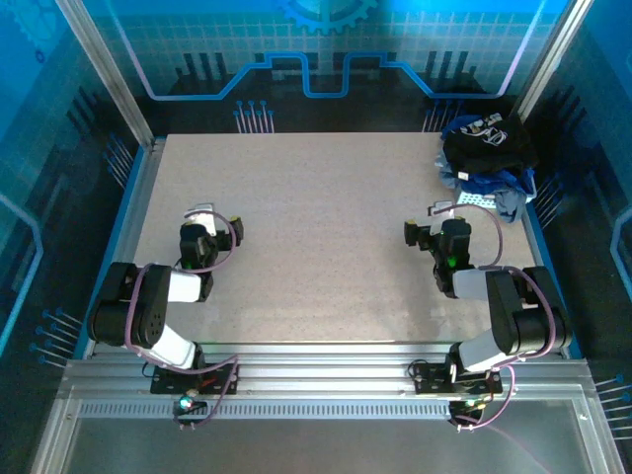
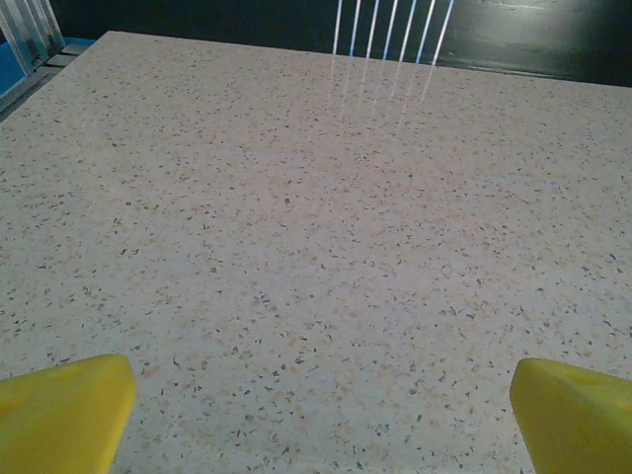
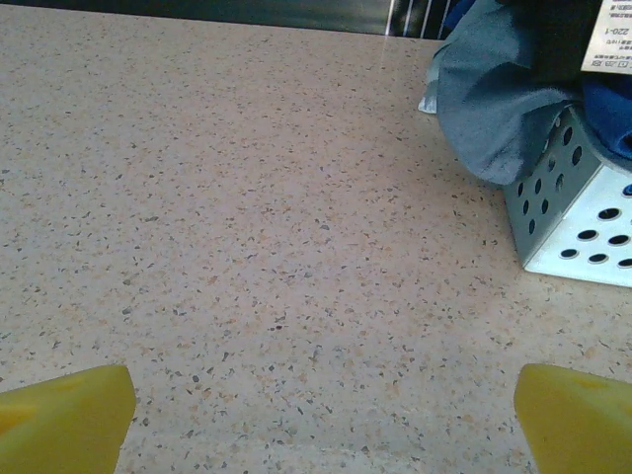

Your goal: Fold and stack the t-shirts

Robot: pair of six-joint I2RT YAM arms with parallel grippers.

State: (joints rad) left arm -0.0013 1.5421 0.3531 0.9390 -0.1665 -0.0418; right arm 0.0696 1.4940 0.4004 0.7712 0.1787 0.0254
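My left gripper [image 2: 321,395] has its yellow fingers [image 2: 64,415] spread as wide as they go. They hold nothing, and between them lies the bare speckled beige tabletop [image 2: 316,197]. My right gripper [image 3: 321,395] is the same, its fingers [image 3: 64,415] wide apart, empty and touching no cloth. The t-shirts are heaped in the white perforated plastic basket [image 3: 578,222] at the table's far right corner, well apart from both my grippers. The black printed t-shirt [image 1: 489,138] lies on top, the pale grey-blue t-shirt [image 3: 494,99] droops over the basket's rim, and the royal blue t-shirt [image 3: 607,109] sits beside it.
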